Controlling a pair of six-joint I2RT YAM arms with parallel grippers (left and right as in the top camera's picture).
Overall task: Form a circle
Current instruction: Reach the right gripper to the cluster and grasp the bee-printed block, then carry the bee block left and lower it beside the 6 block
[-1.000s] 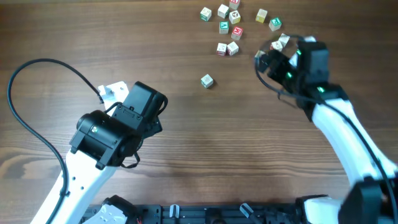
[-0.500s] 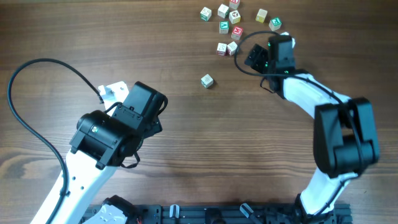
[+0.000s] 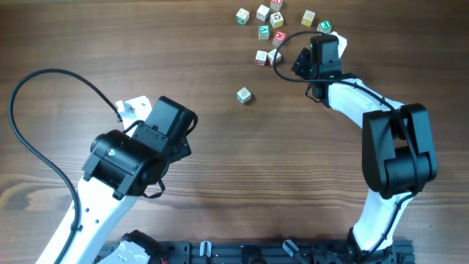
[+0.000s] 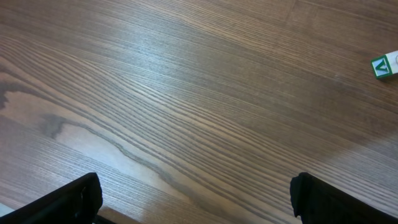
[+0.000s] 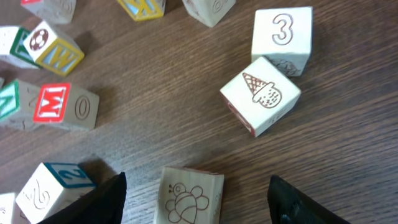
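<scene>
Wood desk point(image 3: 220, 169), overhead: letter cubes point(image 3: 265, 33) lie scattered near the far edge, not in a ring; right gripper point(image 3: 293, 62) sits at the cluster's right side, left gripper point(image 3: 134, 110) well apart. Left wrist: jaws spread wide, green-lettered cube point(image 4: 385, 65) at right. Right wrist: jaws spread, straddling turtle cube point(image 5: 186, 196), not touching it.

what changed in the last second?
Right gripper swung left, in to the block cluster; it now straddles one block, jaws open, nothing gripped. Left gripper, lone block and the cluster unmoved.
</scene>
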